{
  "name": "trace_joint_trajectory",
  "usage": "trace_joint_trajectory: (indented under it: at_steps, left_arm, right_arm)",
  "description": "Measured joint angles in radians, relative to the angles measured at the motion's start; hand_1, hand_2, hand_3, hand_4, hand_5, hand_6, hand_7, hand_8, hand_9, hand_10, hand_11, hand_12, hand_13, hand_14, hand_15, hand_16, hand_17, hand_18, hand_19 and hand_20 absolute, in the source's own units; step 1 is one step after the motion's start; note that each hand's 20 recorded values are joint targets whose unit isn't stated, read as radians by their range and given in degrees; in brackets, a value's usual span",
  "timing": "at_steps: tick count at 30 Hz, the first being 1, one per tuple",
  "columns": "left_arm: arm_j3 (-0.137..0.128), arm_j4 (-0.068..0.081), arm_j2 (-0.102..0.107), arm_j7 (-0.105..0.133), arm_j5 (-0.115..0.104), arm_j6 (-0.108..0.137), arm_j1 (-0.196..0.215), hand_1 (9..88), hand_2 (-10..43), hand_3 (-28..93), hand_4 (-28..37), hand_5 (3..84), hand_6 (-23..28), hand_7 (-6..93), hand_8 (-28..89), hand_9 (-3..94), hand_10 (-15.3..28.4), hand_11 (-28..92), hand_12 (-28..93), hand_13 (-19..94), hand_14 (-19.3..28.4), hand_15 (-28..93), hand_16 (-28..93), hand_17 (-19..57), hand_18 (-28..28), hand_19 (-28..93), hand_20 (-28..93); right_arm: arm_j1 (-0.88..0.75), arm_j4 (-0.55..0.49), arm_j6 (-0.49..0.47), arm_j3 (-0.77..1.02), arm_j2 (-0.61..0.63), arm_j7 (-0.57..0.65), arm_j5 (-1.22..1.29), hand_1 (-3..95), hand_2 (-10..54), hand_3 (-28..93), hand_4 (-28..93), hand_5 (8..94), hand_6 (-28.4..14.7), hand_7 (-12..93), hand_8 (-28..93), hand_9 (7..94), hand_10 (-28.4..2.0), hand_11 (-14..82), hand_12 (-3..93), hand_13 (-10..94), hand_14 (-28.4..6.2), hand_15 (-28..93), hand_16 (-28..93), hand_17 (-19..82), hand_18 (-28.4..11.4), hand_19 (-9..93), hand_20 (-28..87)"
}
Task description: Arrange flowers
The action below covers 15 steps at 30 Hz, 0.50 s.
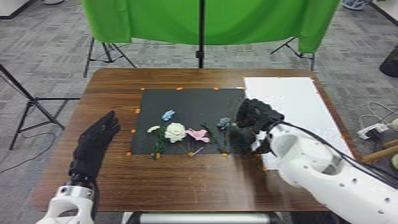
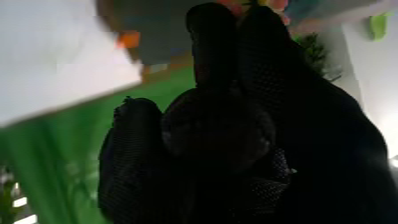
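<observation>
Left hand [image 1: 98, 134] left side of frame, fingers straight and together, above wooden table [image 1: 187, 187]; pink flower [image 1: 197, 134] and white flower [image 1: 175, 132] mid-frame, lying on black mat [image 1: 191, 102]; right hand [image 1: 256, 116] right of centre, can't tell its state; blue flower [image 1: 168, 115] just left of centre; green cloth [image 1: 213, 25] at top

- At seven o'clock, smooth white left arm [image 1: 67, 204], silvery wrist ring [image 1: 78, 184], black-gloved left hand [image 1: 96, 136]!
- Four o'clock: rounded white right arm [image 1: 342, 189], black cable [image 1: 323, 142] along it, mesh-textured black right hand [image 1: 255, 116]!
</observation>
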Motion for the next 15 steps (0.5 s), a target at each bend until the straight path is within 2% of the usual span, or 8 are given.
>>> trace_joint_trajectory:
  at_steps: [3,5,7,15]
  left_arm:
    - [0.0,0.0,0.0,-0.002,0.0,-0.001,-0.001,27.4,-5.3,65,-19.8,37.0,4.2,5.0,-4,34.4,10.8,5,13,26,15.1,6,6,-1.4,12.6,1,17]
    - [0.0,0.0,0.0,-0.003,0.0,-0.001,-0.001,27.4,-5.3,65,-19.8,37.1,4.2,5.0,-4,34.4,10.8,5,13,26,15.1,6,6,-1.4,12.6,1,17]
    - [0.0,0.0,0.001,-0.003,0.0,-0.002,-0.002,27.3,-5.5,65,-19.6,36.9,4.0,5.0,-4,34.4,10.8,5,13,26,15.1,6,6,-1.4,12.6,1,17]
    - [0.0,0.004,0.001,-0.002,0.002,-0.009,-0.005,27.1,-5.9,65,-19.5,36.9,4.1,4.9,-4,34.3,10.6,5,13,26,15.2,6,6,-1.4,12.7,1,17]
  right_arm:
    - [-0.019,-0.006,-0.042,0.004,-0.002,-0.004,0.028,57.5,-9.5,49,-13,74.8,-1.2,16,8,82.6,-10.8,13.5,27.5,93,-1.5,55,33,68,-7.7,93,50]
    - [-0.032,-0.013,-0.087,0.025,-0.002,-0.009,0.063,49.7,-9.5,57,-17,72.5,-1.2,16,2,79.3,-12.4,19.0,20.4,93,-2.0,55,33,68,-7.4,93,49]
    - [-0.046,-0.024,-0.126,0.059,-0.002,-0.013,0.09,43.4,-9.5,60,-18,71.2,-1.7,15,-7,78.1,-13.7,19.4,19.0,93,-2.4,54,33,68,-7.4,93,48]
    - [-0.092,-0.063,-0.152,0.134,0.004,-0.018,0.088,36.2,-9.5,56,-18,69.0,-3.3,13,-8,77.5,-15.0,18.2,18.7,93,-3.3,53,33,68,-7.7,93,47]
